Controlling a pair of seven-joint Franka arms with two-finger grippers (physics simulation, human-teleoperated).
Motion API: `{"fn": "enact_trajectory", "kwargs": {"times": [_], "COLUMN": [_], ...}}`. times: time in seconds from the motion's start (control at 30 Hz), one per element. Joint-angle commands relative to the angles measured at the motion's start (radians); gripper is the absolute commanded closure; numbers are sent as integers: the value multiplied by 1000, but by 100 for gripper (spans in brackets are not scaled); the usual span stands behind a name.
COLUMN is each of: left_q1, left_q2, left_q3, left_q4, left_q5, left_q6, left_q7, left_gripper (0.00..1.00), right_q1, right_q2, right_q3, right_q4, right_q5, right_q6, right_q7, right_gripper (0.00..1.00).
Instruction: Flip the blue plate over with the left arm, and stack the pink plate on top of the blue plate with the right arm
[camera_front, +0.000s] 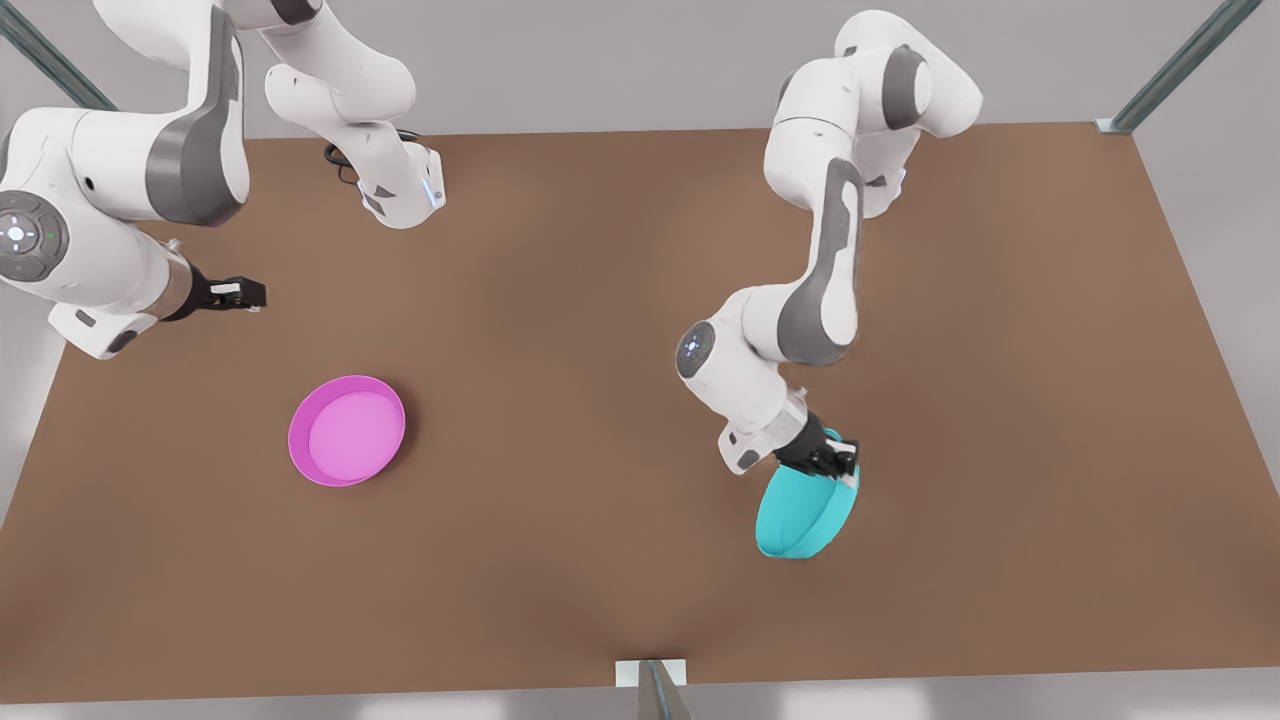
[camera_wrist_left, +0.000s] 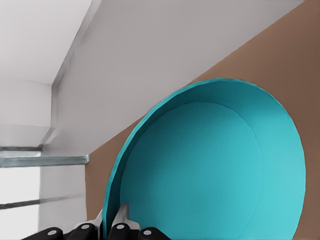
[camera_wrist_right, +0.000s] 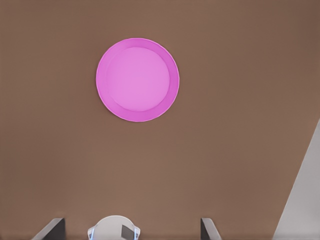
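blue plate (camera_front: 800, 515), the cyan-turquoise round shallow plastic dish with a raised rim, hung from my left gripper (camera_front: 832, 462) near the front edge of the brown table (camera_front: 620, 300), on the front view's right. my left fingers (camera_wrist_left: 121, 216) were pinched on its rim, one on each face, and the dish stood close to on edge, its hollow side showing in my left wrist view (camera_wrist_left: 215, 170) and its lower edge down near the tabletop; i could not tell whether it touched. the disc's flat faces ran nearly upright below my claw, so i judged the flip to be about half done, and which way the plate leaned from my fingers would decide how it landed: it needed to go over onto its rim with the plain underside up.

farther back and across on the front view's left, the pink plate (camera_front: 347, 430), the magenta round shallow plastic dish with a lighter inside, lay flat and hollow side up, well apart from the blue one. my right gripper (camera_front: 232, 293) waited above that side of the table, beyond the pink plate and holding nothing; my right wrist view looked down on that plate (camera_wrist_right: 137, 80), and its fingers (camera_wrist_right: 50, 229) stood wide. the right arm was plainly the nearer one to the pink plate.
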Motion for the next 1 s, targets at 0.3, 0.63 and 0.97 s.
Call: {"fn": "enact_trajectory", "kwargs": {"times": [0.3,0.63,0.97], "left_q1": [-357,-349,-351], "left_q2": [106,141,228], "left_q3": [-124,-339,-362], "left_q4": [-126,-269,-296], "left_q5": [569,770,815], "left_q6": [-423,-409,-403], "left_q7": [-1351,-1902,-1958], "left_gripper": [79,79,79], "right_q1": [1,-27,-36], "right_q2": [0,13,19], "right_q3": [0,0,0], "right_q4": [0,-7,-7], "right_q5": [1,9,9], "right_q6": [-1,2,4], "right_q7": [1,1,1], "right_gripper": [0,0,0]}}
